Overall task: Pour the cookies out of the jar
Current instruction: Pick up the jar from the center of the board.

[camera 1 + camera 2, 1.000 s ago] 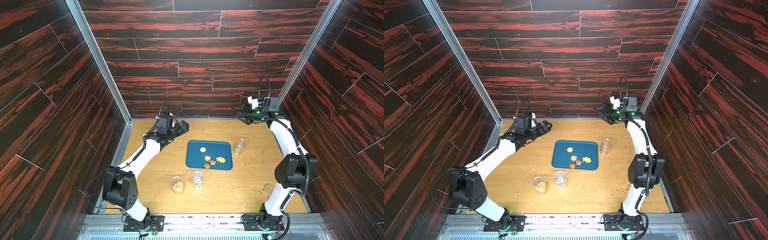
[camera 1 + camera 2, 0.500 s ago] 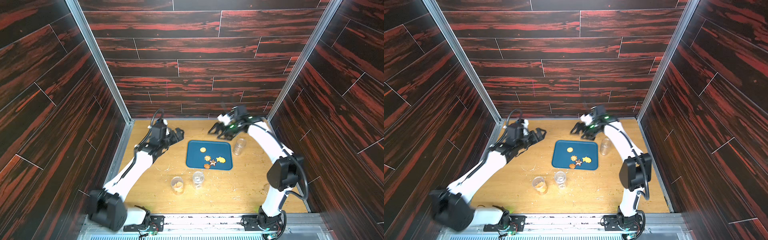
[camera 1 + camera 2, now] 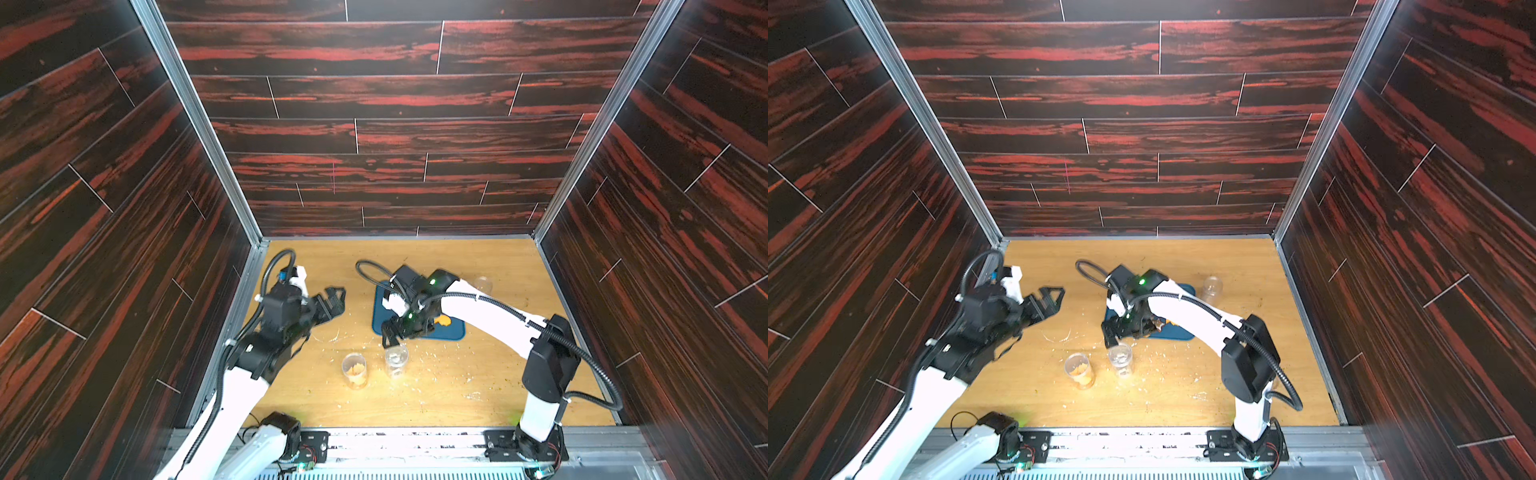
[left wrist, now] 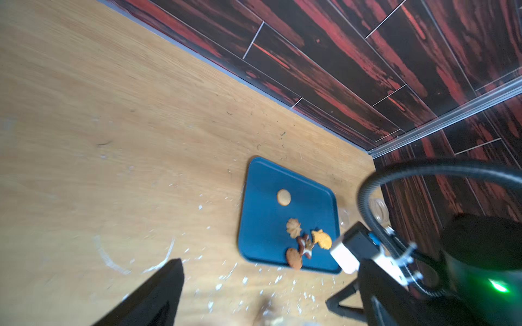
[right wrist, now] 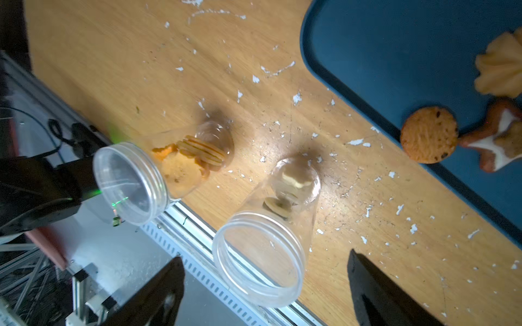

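We record the table [image 3: 457,395], a blue tray [image 4: 262,225] on it, the left gripper [image 3: 337,300] released and empty beside the tray, the right gripper [image 5: 264,255] released just above an upright open-topped jar [image 3: 395,360], and cookies [image 4: 293,228] lying both in that jar and on the tray.

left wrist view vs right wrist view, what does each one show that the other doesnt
Only the left wrist view: a pale round cookie, a clear jar beyond the blue tray, and the right arm.
Only the right wrist view, clearly: an open jar of orange and yellow cookies and a second open jar holding a few pale ones.
Both: the tray (nearly whole from the left wrist, one corner from the right), the brown round cookie, the star cookie, the flower-shaped cookie and white crumbs.
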Action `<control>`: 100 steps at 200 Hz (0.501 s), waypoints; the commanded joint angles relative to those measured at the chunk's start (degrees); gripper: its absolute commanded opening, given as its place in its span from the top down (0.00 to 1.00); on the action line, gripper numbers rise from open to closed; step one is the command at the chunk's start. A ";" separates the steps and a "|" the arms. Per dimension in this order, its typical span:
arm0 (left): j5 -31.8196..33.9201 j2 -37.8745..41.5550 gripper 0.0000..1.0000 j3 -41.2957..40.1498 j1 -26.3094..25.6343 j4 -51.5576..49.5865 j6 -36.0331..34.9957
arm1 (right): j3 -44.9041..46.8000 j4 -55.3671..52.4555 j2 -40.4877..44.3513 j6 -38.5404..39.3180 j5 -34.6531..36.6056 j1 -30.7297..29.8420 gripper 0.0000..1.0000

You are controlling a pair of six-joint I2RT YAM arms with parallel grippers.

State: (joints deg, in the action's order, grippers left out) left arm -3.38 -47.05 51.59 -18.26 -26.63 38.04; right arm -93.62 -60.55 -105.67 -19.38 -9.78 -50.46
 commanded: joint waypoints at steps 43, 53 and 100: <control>1.88 4.49 0.00 -0.36 0.33 -8.67 -2.51 | -0.12 0.52 -2.59 -1.76 4.84 -3.05 0.04; 2.04 4.89 0.00 -0.55 0.41 -8.90 -2.49 | -0.07 0.52 -2.80 -1.92 5.08 -3.51 0.03; 1.85 5.56 0.00 -1.15 0.41 -8.53 -1.96 | 0.08 -1.13 -4.00 -1.95 8.72 -5.36 0.01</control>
State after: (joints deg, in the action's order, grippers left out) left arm -2.26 -42.06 51.42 -18.26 -34.30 36.21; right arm -93.62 -59.53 -107.09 -20.95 -3.75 -54.89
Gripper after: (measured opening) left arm 0.997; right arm 0.987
